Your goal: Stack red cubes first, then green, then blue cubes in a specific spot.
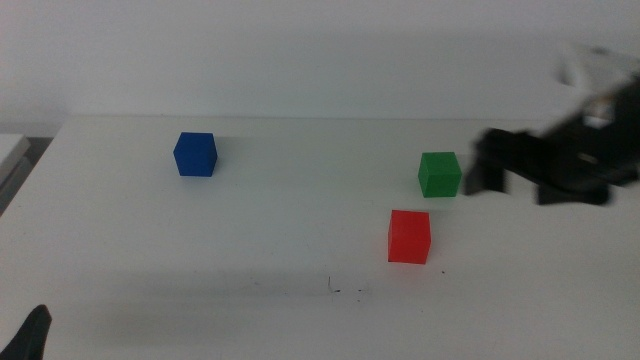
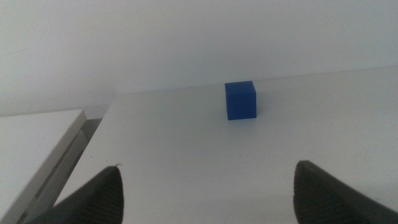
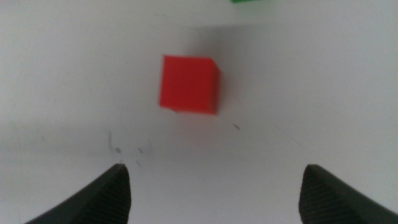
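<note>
Three small matte cubes well apart on a plain white tabletop (image 1: 280, 210). Small solid deep blue cube (image 1: 195, 154) in the upper left of the middle view, standing alone and flat on the table. Small solid green cube (image 1: 439, 174) right of centre, also flat on the table. Small solid bright red cube (image 1: 409, 237) just below and slightly left of the green one, near it but not touching. Below the red cube and a little to its left, a patch of tabletop marked by tiny dark specks and a short scratch-like line (image 1: 345, 290); nothing resting on it, no cube stacked yet.

Right gripper (image 1: 520, 178) reaching in from the right edge of the middle view, blurred, raised over the table just right of the green cube and apart from it. In the right wrist view, jaws spread wide with nothing between them; red cube (image 3: 189, 84) ahead, upper centre of that frame, the dark specks (image 3: 124, 148) lower left of it, a sliver of green (image 3: 252, 1) at the top edge.

Left gripper (image 1: 30, 335) waiting at the bottom left corner of the middle view. In the left wrist view, jaws likewise wide apart and holding nothing, blue cube (image 2: 240, 100) well ahead near the table's far edge.
</note>
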`<state>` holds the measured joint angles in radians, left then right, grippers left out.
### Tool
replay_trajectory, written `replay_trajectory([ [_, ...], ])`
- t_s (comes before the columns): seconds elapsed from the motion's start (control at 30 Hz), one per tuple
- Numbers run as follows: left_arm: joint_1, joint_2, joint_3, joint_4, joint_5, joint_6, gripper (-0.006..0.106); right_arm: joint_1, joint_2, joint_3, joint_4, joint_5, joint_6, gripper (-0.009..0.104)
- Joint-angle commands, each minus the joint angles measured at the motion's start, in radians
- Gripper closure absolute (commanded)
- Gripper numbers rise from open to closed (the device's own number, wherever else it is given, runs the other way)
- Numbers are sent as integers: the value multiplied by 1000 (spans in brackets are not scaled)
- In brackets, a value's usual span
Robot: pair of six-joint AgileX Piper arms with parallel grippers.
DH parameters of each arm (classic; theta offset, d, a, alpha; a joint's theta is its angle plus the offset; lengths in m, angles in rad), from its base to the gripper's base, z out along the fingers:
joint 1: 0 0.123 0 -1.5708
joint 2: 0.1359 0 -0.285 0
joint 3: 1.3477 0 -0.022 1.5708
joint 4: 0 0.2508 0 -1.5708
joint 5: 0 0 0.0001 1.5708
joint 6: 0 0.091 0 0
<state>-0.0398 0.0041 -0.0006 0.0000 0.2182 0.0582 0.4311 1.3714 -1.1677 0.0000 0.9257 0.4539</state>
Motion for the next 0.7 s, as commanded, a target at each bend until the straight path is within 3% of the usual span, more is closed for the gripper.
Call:
replay_trajectory([
  [0.0,-2,-4,1,0,-13,-5,7,39,120,-94,-33,24,53,2],
  [0.13,-2,-4,1,0,-13,-5,7,87,267,-191,-66,4,143,2],
  [0.37,-2,-4,1,0,-13,-5,7,98,441,-272,-183,-27,317,2],
  [0.67,-2,-4,1,0,-13,-3,7,129,530,-330,-210,-7,317,2],
])
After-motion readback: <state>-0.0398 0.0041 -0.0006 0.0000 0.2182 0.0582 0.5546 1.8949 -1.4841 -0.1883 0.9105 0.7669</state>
